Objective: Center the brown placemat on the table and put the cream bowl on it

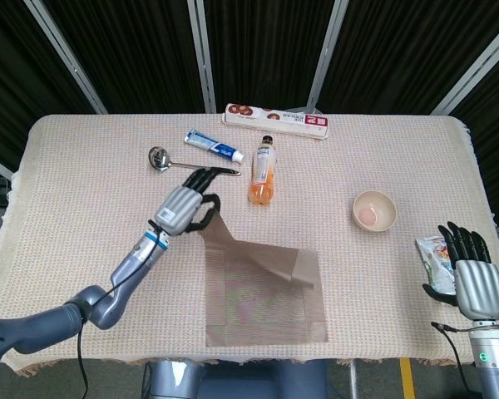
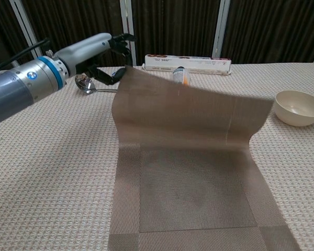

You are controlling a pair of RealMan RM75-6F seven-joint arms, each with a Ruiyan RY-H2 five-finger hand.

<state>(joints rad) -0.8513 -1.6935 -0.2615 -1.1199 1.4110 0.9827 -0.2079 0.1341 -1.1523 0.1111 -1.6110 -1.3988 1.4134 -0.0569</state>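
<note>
The mat (image 1: 262, 303) lies at the counter's (image 1: 83, 199) near edge, about mid-width, its front part flat and its far left corner lifted high by the left hand (image 1: 185, 208), whose fingers are pinched on that corner. The raised sheet sags in a curve toward its free right side. The grip is on one corner only, so the chief risk, as I judge it, is slippage: a thin woven mat can slide out of a pinch and drop back folded or creased. If the hand pulls away from the near edge, the flat part may drag askew rather than travel square, leaving the mat off centre or rotated. The near edge also sits close to the counter's rim, so a slack release could let it slip over.

At the right near corner the right hand (image 1: 470, 274) rests with fingers spread, holding nothing, beside a snack packet (image 1: 433, 258).

Further in, the bowl (image 1: 374, 209) stands right of centre, well apart from the mat.

Beyond the lifted corner lie a spoon (image 1: 183, 163), a bottle (image 1: 264, 171), a tube (image 1: 214, 145) and a box (image 1: 276, 120) at the far edge; a sweeping mat could catch the spoon or roll the bottle
</note>
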